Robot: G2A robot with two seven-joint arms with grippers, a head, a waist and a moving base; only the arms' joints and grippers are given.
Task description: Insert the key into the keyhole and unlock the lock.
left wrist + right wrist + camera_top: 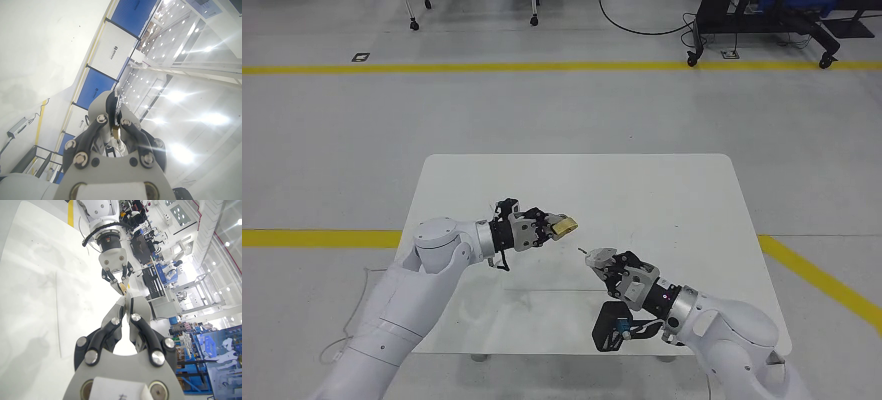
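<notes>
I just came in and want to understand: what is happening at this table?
The left gripper holds a brass padlock above the white table. The right gripper pinches the key, pointed toward it. The top view shows a gap between them, so the key is not yet inserted.
</notes>
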